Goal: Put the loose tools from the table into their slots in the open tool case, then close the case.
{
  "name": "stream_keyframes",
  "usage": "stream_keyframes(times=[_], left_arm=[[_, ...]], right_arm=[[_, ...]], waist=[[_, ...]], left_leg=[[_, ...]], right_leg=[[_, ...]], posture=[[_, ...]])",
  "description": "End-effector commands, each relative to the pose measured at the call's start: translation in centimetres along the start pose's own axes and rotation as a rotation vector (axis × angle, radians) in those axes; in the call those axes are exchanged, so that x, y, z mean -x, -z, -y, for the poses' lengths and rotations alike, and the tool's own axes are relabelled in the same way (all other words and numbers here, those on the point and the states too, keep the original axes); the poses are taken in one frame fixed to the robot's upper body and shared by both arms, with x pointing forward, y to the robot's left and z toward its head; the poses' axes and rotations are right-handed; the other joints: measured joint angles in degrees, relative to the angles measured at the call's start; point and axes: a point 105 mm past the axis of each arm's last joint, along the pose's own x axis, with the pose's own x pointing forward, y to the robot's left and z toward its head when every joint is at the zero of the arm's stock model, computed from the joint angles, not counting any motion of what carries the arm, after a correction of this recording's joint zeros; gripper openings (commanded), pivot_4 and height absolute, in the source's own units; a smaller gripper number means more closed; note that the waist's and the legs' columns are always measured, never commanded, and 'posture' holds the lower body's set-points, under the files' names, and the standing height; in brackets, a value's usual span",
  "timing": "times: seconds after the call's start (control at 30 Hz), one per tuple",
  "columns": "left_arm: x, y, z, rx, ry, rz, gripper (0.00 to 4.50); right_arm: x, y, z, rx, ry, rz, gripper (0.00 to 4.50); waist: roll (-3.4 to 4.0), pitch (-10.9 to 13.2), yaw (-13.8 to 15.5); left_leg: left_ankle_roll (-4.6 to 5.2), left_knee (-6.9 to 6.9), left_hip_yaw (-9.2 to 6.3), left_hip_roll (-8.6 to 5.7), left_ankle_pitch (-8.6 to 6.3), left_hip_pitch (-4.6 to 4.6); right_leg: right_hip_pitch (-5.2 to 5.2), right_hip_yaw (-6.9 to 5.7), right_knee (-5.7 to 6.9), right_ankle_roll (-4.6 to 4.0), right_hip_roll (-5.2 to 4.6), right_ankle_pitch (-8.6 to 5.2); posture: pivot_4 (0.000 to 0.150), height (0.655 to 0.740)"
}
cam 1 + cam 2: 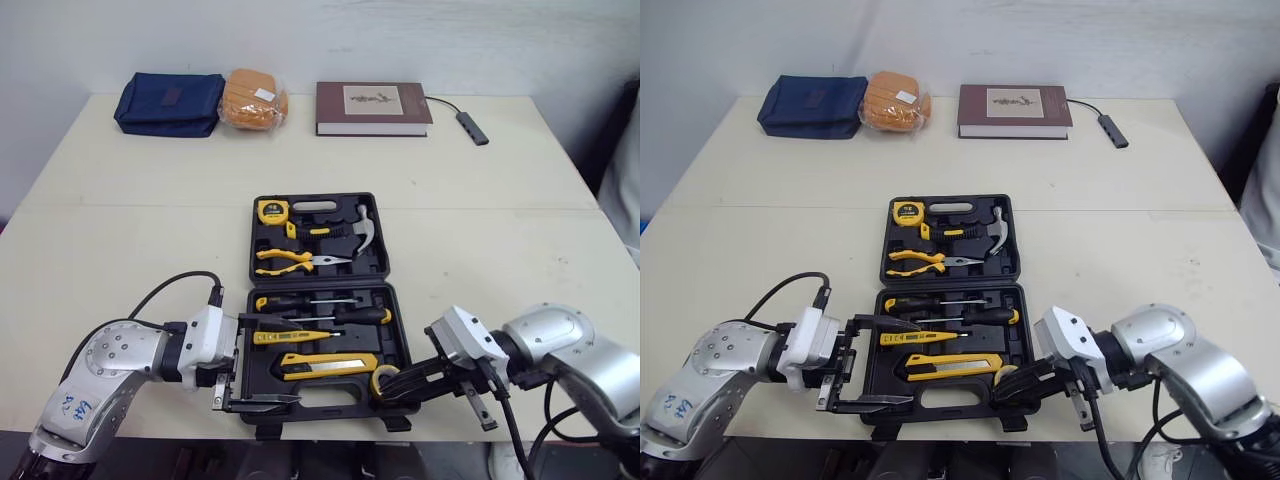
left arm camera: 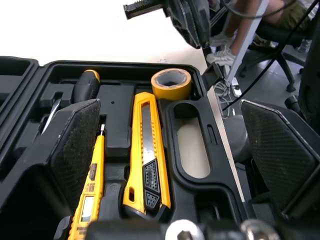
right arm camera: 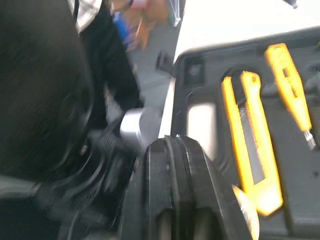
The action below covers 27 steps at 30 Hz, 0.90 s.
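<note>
1. All the tools you can see lie slotted in the open tool case (image 1: 384, 262) at the desk's (image 1: 500, 230) near edge, with the utility knife (image 2: 147, 155) and tape roll (image 2: 171, 82) in its near half. Closing looks like the step in hand.
2. Your left gripper (image 1: 298, 360) has its fingers spread wide across the near half's left corner. The right gripper (image 1: 385, 390), beside the tape roll, grips nothing.
3. Take both corners evenly, then fold the near half over in one level arc so nothing slips out.
4. No brand or label is legible; the tape measure (image 1: 272, 211) face is too small to read.
</note>
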Motion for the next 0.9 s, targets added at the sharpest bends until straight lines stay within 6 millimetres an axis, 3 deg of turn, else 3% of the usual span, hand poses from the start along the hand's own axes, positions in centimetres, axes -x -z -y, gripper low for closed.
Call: stream_keyframes(times=[0.03, 0.17, 0.53, 0.8, 0.9], left_arm=[[0.3, -0.2, -0.2, -0.027, 0.005, -0.009, 4.50], [0.4, -0.2, 0.0, -0.025, 0.022, -0.015, 4.50], [1.5, -0.3, -0.5, 0.002, 0.013, -0.051, 4.50], [1.9, -0.3, -1.4, -0.005, -0.089, -0.035, 4.50], [2.7, -0.1, -1.8, 0.007, -0.160, -0.051, 4.50]], right_arm=[[-0.5, 0.4, 0.1, 0.099, 0.018, 0.002, 0.10], [-1.3, 2.4, 1.0, 0.080, 0.094, 0.005, 0.10], [-0.5, 9.5, 1.9, -0.006, 0.138, -0.168, 0.10], [-1.0, 8.4, 2.8, -0.008, 0.167, -0.138, 0.10], [0.3, 4.8, 3.2, -0.104, 0.256, 0.031, 0.10]], waist=[[0.00, 0.0, 0.0], [0.00, 0.0, -0.1], [-0.25, -0.2, -0.1], [-0.61, -0.5, -0.2], [-0.51, -0.4, -0.2]], left_leg=[[0.00, 0.02, 0.02, 0.00, 0.00, 0.02], [-0.05, 0.00, 0.01, 0.02, 0.02, 0.06], [-0.05, 0.02, 0.01, 0.02, 0.03, 0.24], [-0.19, -0.03, -0.07, 0.09, -0.04, 0.36], [-0.27, -0.04, -0.07, 0.12, -0.09, 0.31]], right_leg=[[0.00, 0.01, 0.00, 0.00, 0.01, 0.00], [-0.02, 0.02, 0.02, 0.00, 0.05, 0.00], [0.13, 0.07, 0.04, -0.01, 0.01, 0.00], [0.21, 0.07, 0.01, -0.10, -0.01, 0.02], [0.14, 0.08, 0.02, -0.15, -0.02, 0.03]], posture=[[0.150, 0.7400], [0.150, 0.7400], [0.150, 0.7400], [0.150, 0.7400], [0.150, 0.7400]])
